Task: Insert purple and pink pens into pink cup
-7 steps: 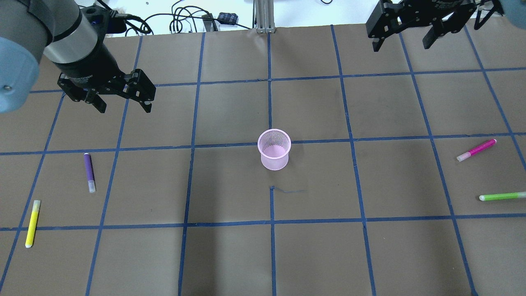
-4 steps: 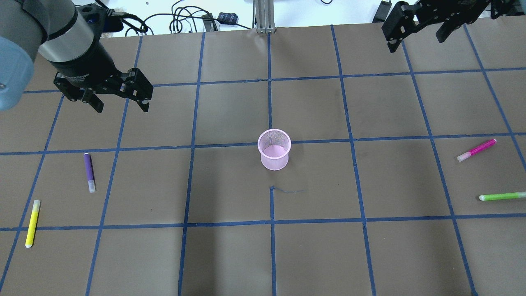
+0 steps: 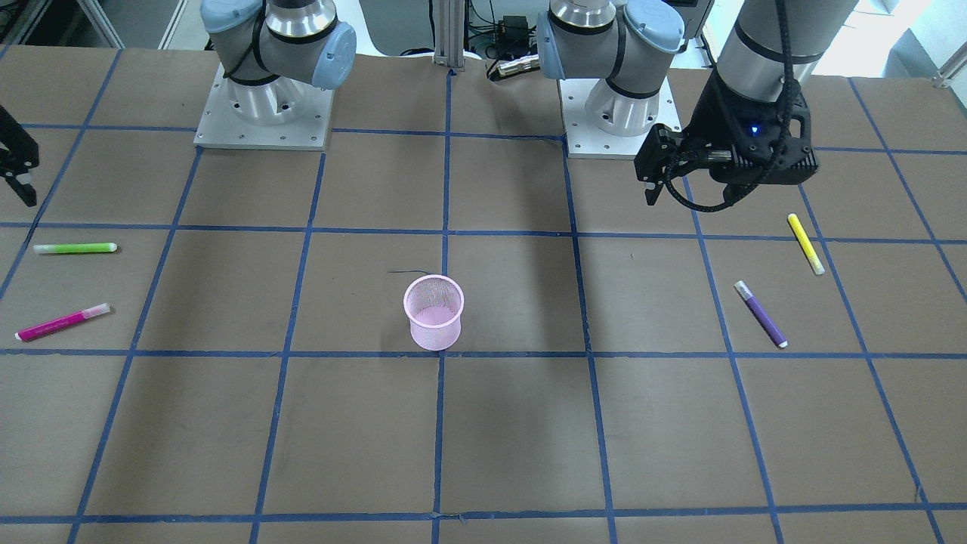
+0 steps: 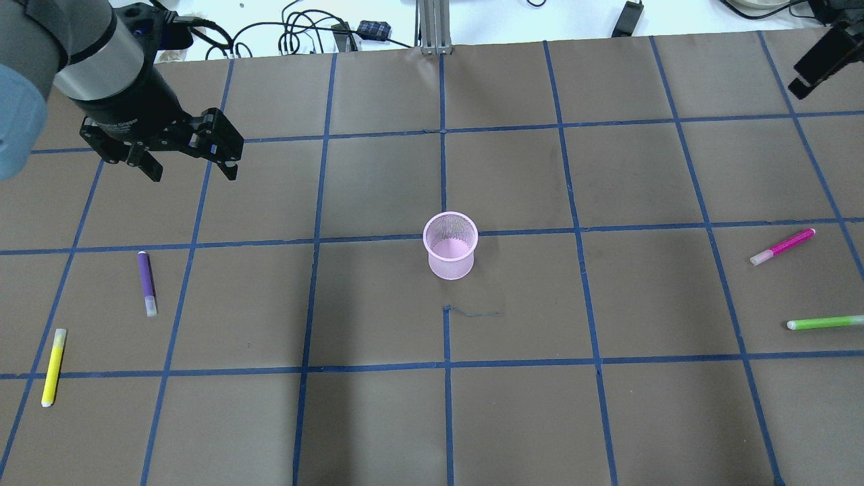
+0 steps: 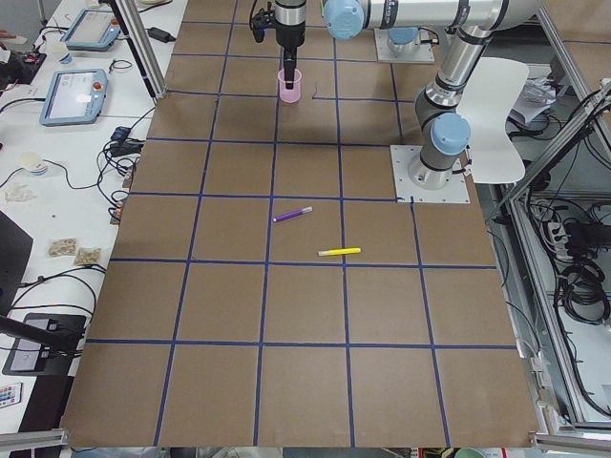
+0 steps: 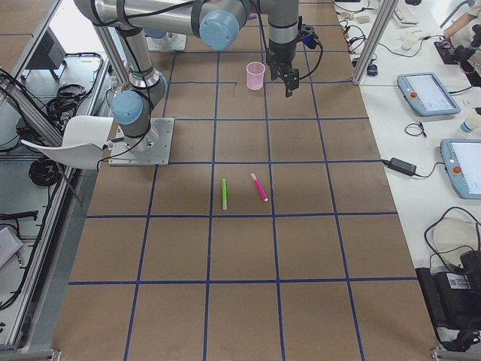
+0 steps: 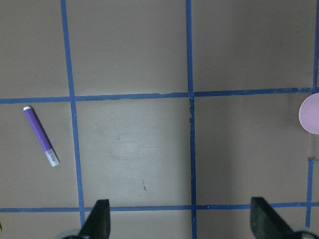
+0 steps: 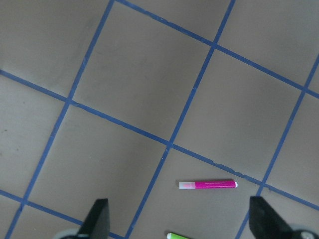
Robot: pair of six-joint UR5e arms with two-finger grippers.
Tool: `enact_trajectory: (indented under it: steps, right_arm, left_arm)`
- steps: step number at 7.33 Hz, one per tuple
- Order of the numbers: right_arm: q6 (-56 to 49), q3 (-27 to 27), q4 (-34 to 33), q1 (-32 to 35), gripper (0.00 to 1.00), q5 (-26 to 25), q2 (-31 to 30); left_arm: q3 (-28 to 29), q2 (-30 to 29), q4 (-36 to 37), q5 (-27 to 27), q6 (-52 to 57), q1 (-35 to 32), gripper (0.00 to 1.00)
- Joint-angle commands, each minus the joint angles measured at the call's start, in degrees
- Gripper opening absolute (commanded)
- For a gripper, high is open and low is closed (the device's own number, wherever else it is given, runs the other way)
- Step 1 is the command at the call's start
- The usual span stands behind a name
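Note:
The pink mesh cup stands upright at the table's middle; it also shows in the front view. The purple pen lies flat on the left and shows in the left wrist view. My left gripper hangs open and empty above the table, beyond the purple pen. The pink pen lies flat on the right and shows in the right wrist view. My right gripper is open and empty, high at the far right, mostly outside the overhead view.
A yellow pen lies near the left edge, nearer the robot than the purple pen. A green pen lies near the right edge, nearer the robot than the pink pen. Cables lie beyond the table's far edge.
My right gripper has swung right, nearly out of the overhead view. My left gripper has drifted slightly left. Both stay open. Pens and cup have not moved.

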Motion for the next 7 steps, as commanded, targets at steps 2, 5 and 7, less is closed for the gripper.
enact_trajectory:
  steps: [2,5,7]
  right_arm:
    - [-16.98,7.08,-3.08,-11.51,1.0,1.33,0.49]
    - [-42.59,11.68,-11.1,-19.18,1.0,5.46,7.23]
    - [-63.85,11.5,-11.71,-19.28,1.0,5.38,12.52]
  left_arm:
    - [-0.37,-1.33,0.27,0.09,0.14,8.88,1.0]
    - [-2.82,-6.07,7.55,-0.52,0.66,23.06,1.0]
    - [-8.95,-10.99,19.46,-0.27,2.68,24.13,1.0]
